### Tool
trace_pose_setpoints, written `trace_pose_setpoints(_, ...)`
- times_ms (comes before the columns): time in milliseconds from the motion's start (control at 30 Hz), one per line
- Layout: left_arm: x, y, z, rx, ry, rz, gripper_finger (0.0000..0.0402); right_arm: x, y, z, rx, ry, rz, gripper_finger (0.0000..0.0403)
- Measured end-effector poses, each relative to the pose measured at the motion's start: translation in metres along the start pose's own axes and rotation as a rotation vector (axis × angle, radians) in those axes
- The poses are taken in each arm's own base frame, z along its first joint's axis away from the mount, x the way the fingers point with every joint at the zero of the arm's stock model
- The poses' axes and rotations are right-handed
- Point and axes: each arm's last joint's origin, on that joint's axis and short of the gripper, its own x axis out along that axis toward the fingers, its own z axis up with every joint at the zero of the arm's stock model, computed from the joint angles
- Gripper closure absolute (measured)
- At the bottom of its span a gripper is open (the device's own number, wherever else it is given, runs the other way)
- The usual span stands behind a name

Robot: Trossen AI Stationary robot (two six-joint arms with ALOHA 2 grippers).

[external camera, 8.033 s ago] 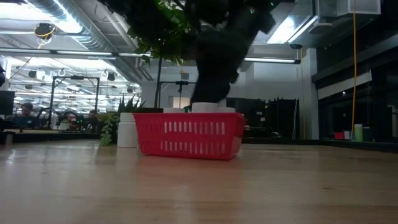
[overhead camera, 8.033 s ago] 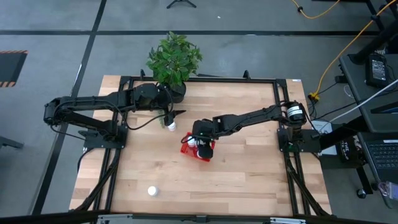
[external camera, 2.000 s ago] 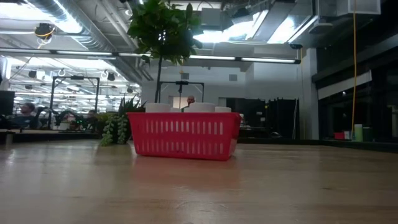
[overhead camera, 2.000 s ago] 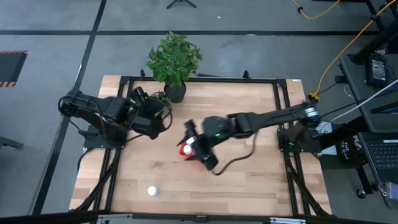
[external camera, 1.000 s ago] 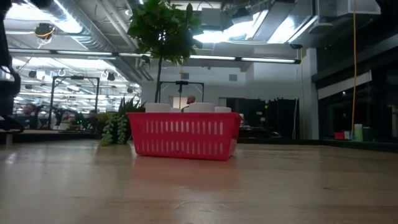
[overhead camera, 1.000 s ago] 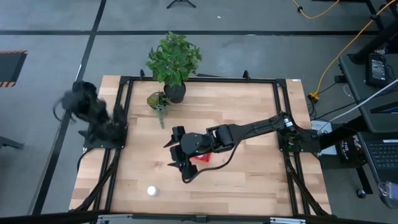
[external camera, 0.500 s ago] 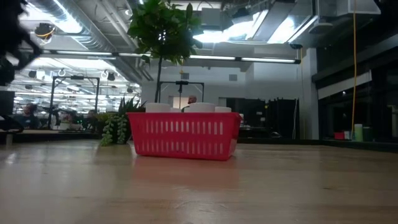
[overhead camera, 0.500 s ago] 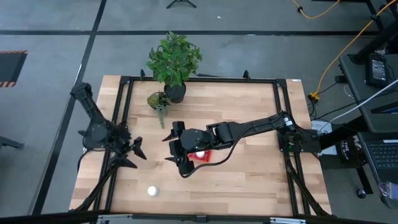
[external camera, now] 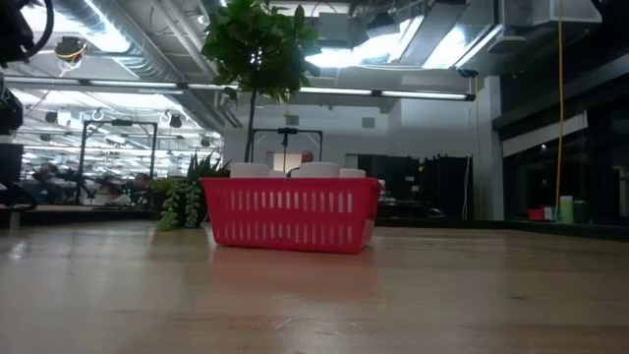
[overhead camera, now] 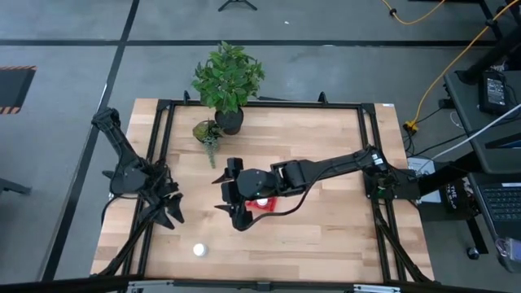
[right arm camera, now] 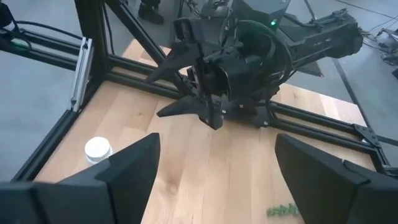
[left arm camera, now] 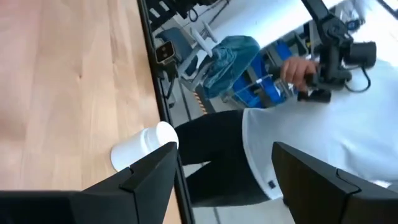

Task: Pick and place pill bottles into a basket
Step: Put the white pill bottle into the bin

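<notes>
The red basket (external camera: 293, 213) stands mid-table; white pill bottles (external camera: 319, 169) show above its rim. In the high view my right arm covers most of the basket (overhead camera: 264, 205). One more pill bottle (overhead camera: 199, 251) stands on the table near the near-left corner, also seen as the bottle (left arm camera: 144, 146) and the bottle (right arm camera: 98, 149). My left gripper (overhead camera: 172, 210) hangs open at the table's left edge, a short way from that bottle on its far side, nothing between its fingers (left arm camera: 146, 177). My right gripper (overhead camera: 228, 195) is open above the basket's left end.
A potted plant (overhead camera: 228, 81) and a small green sprig (overhead camera: 207, 134) sit at the far edge. Black frame rails (overhead camera: 151, 236) run along the table's sides. A person in a white top (left arm camera: 323, 124) stands beyond the table's edge near the loose bottle.
My left arm has drawn back from near the plant to the table's left side. Its gripper has come down, rolled and swung toward the near edge, closer to the loose bottle. The basket and the loose bottle have stayed where they were; the bottle that was by my left gripper is now in the basket.
</notes>
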Motion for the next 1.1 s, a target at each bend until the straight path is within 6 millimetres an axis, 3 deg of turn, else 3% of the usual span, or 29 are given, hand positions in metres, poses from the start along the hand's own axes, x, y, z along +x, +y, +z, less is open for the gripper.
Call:
trace_pose_setpoints(333,-0.001,0.0,0.002,0.115,-0.018,0.002,0.0144,0.0,0.001,0.001,0.0,-0.011,0.0,0.0084)
trace_pose_setpoints(500,-0.005,0.005,0.018,0.11,-0.089,-0.025,0.0144,0.0,0.002,0.001,-0.002,-0.008,0.002,0.0084)
trace_pose_setpoints(767,-0.023,0.011,0.053,0.122,-0.42,-0.005,0.0146,0.0,0.003,-0.003,-0.015,0.034,0.008,0.0084)
trace_pose_setpoints(1100,-0.045,0.03,0.077,0.117,-0.744,0.246,0.0146,0.0,-0.001,-0.005,-0.083,0.044,0.004,0.0084)
